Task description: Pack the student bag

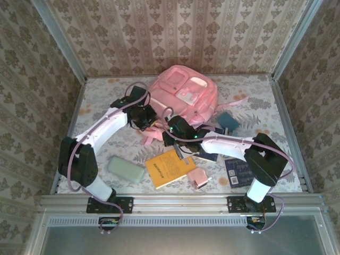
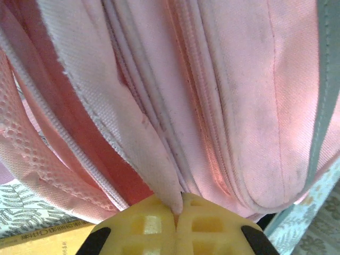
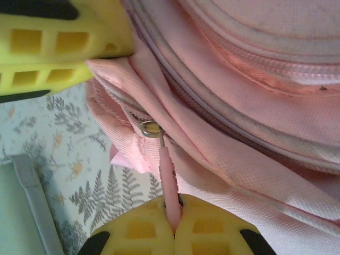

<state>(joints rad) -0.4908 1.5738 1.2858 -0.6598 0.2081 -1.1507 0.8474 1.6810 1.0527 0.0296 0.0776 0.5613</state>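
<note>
Student bag (image 1: 183,93): lay toward the far side of the fern-printed table (image 1: 106,98); soft pink woven cloth, rounded and slumped, with paler panels on top.
Seams: ran in parallel piped ridges with zip teeth between them; a mesh-faced strap (image 2: 21,154) hung along the bag's side.
Left gripper (image 2: 178,210): sat at the bag's near-left edge, its yellow ribbed fingers pressed together and pinching a thin flap of the bag's cloth.
Right gripper (image 3: 174,226): sat at the bag's near edge, just beside the left one. Fingers were pressed together on the zip pull (image 3: 166,175), a narrow pink tab hanging from a small metal ring (image 3: 150,128).
Yellow book (image 1: 169,167): flat and rectangular, nearer than the bag.
Mint case (image 1: 126,170): smooth oblong with rounded corners, near-left of the bag, well apart from it.
Dark booklet (image 1: 238,172): flat, near-right of the bag.
Open room: bare cloth left of the bag and to its far right; near side crowded by both arms and loose items.
</note>
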